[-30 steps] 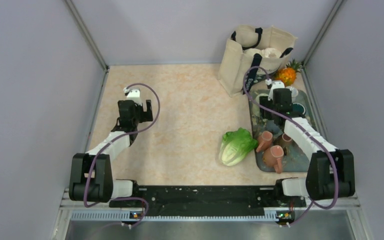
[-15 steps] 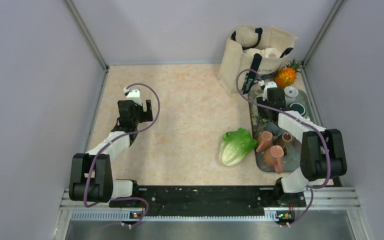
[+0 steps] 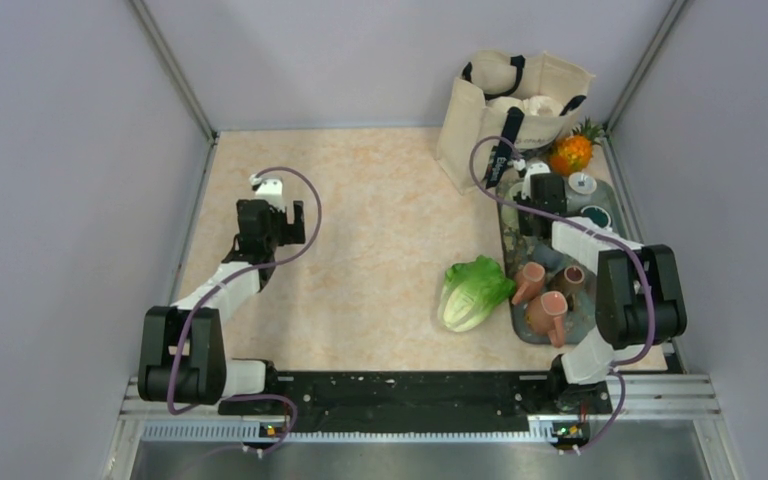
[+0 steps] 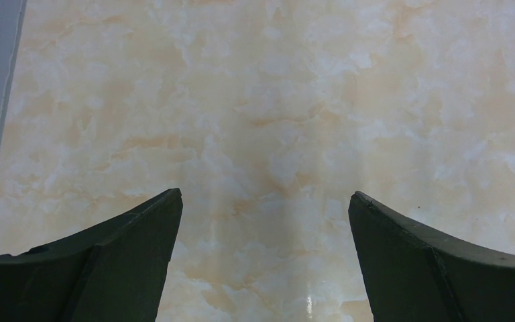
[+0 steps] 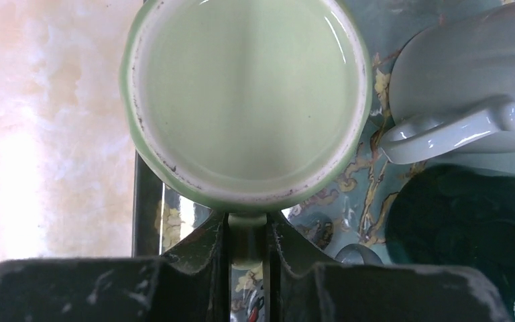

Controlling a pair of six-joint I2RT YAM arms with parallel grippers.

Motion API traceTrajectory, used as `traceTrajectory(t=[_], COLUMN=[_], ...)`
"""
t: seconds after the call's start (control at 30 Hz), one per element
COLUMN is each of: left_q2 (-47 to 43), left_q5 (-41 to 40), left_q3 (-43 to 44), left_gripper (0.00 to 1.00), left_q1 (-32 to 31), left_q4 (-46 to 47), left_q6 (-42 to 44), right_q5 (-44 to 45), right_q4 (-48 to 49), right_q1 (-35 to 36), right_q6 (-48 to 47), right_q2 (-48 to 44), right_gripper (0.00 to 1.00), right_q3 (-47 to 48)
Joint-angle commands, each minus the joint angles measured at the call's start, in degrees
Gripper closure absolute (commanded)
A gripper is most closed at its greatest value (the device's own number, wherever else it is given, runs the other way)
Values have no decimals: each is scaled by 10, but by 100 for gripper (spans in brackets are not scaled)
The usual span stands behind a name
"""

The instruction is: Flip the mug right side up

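My right claw is pinching the handle of the green mug, with one finger pressing on each side of it. The mug is sitting directly ahead of this claw, above the left edge of the painted tray. Its round mouth is facing straight toward my wrist, so I am looking into the pale green inside, which is holding nothing. The rim is showing some small dark marks. I cannot tell whether the bottom of the mug is resting on the tray or hanging a little above it.

Just to the right of the green mug, a pale grey-blue mug is lying with its own handle pointing toward the green one. The two mugs are near each other but not touching. Lower on the right, close beside my finger, a dark green dish is sitting on the tray. To the left of the claw, the marbled desk is showing beyond the tray edge.

Behind this claw, nearer to my base, three terracotta mugs are standing on the same tray, and a lettuce is lying on the desk just beside the tray. Ahead of it are a canvas tote bag and a pineapple.

My left claw is spread wide, well apart from all of this, with only the desk under it.
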Motion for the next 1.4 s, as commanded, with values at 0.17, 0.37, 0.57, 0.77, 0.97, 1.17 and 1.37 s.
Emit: traceTrajectory(t=[0.17, 0.37, 0.57, 0.77, 0.97, 1.17, 1.37], left_q2=[10, 22, 23, 61, 92, 90, 99], left_q5=[183, 435, 520, 547, 557, 567, 592], left_q3=[158, 304, 427, 493, 524, 524, 506], left_gripper=[6, 10, 8, 9, 14, 21, 37], left_q1=[5, 2, -78, -143, -153, -162, -167], left_q4=[-194, -340, -339, -295, -287, -267, -225], left_q6=[43, 6, -110, -220, -239, -254, -298], right_q5=[-95, -205, -242, -217, -224, -233, -255], right_q4=[112, 170, 340, 463, 503, 530, 580], right_q1=[3, 6, 77, 182, 225, 254, 266], right_q6=[132, 241, 388, 470, 498, 513, 552], right_q2=[-145, -222, -272, -255, -203, -164, -123], right_gripper=[100, 100, 100, 100, 100, 100, 100], right_q3=[0, -16, -56, -58, -33, -15, -2])
